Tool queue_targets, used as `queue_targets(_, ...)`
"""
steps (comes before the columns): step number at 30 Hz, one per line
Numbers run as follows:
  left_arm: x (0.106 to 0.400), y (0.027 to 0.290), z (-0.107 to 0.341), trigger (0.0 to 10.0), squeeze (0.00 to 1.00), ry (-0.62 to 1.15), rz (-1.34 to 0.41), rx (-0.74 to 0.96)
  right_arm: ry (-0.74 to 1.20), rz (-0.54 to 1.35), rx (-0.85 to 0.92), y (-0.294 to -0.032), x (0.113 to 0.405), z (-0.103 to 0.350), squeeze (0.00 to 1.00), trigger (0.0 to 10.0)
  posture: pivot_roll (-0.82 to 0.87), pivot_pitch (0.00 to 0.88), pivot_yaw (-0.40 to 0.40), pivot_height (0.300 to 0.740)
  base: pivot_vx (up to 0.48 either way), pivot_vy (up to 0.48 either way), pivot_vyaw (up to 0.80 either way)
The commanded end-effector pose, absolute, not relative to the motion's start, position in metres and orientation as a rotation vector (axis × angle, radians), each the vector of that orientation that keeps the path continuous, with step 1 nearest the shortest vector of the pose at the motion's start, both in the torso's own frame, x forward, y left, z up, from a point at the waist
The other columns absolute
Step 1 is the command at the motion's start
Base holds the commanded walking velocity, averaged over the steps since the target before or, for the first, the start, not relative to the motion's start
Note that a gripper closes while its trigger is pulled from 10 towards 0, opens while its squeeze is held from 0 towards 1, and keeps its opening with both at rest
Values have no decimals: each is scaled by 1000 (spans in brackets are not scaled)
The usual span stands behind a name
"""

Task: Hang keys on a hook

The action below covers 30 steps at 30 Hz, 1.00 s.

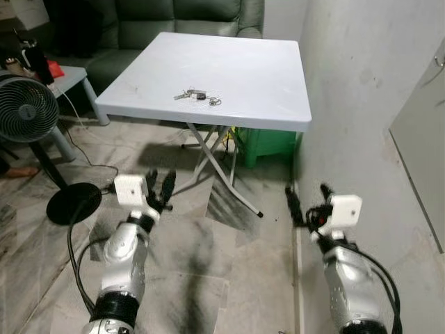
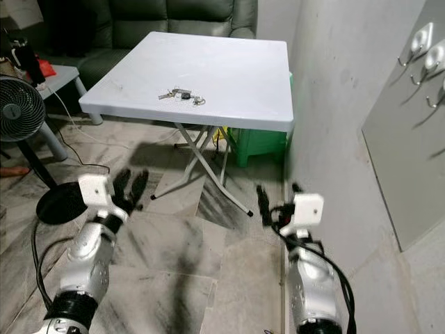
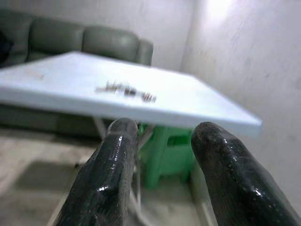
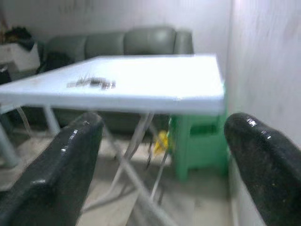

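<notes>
The keys lie on the table; below its near edge, my left gripper and right gripper hang spread and empty.

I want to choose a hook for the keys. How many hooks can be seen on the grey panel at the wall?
3, stacked at the panel's upper right edge: top hook, middle hook, lowest hook, cut by the picture's border. More may be hidden beyond it.

The left tool has its two black fingers parted. Ahead and above them lie the keys on the white bench, a green crate beneath.
</notes>
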<state>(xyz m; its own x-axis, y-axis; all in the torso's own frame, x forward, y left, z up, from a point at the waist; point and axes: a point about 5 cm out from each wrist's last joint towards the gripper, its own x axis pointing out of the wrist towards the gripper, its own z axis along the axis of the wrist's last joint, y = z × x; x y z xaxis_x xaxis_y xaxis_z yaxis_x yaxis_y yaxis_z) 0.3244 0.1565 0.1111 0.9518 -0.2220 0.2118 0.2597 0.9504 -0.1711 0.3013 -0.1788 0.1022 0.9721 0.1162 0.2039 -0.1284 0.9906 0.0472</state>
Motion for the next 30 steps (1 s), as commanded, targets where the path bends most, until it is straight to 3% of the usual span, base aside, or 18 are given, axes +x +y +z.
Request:
queue_targets(1,332,155,132,10000,0,-232,-254,-212,-244,148,79,-176,307,122,0,10000,-38,0,14,740,0,0,0)
queue_targets(8,328,158,134,10000,0,-210,-232,-295,-215,152,100,-178,300,121,0,10000,-38,0,16,740,0,0,0)
queue_targets(30,325,155,134,10000,0,-175,-223,-319,-143,188,55,-177,294,118,0,10000,-33,0,0,740,0,446,0)
